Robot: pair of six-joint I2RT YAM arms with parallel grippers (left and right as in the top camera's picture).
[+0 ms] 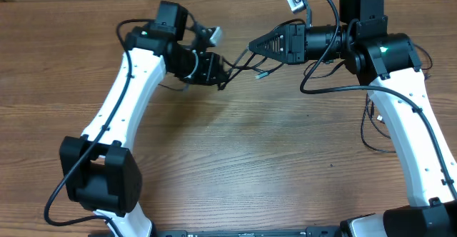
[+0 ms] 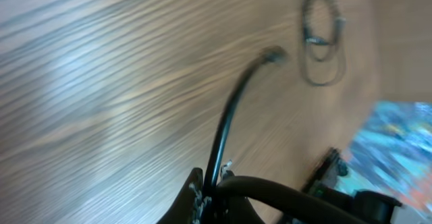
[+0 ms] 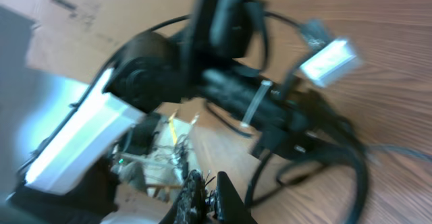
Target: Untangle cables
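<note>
Thin black cables [image 1: 241, 64] stretch between my two grippers at the back of the wooden table [image 1: 271, 158], with a small plug end [image 1: 263, 74] hanging just below them. My left gripper [image 1: 220, 71] is shut on one cable. In the left wrist view that cable [image 2: 229, 116] rises from the pinched jaws of the left gripper [image 2: 214, 190] to a blurred plug [image 2: 273, 54]. A coiled cable [image 2: 320, 42] lies farther off on the table. My right gripper [image 1: 253, 48] points left, shut, with thin strands caught between the close fingers of the right gripper [image 3: 208, 197].
The left arm [image 3: 223, 82] fills much of the right wrist view, close to the right gripper. A cardboard box [image 3: 101, 21] stands behind the table. Loose black wires [image 1: 371, 126] lie beside the right arm near the table's right edge.
</note>
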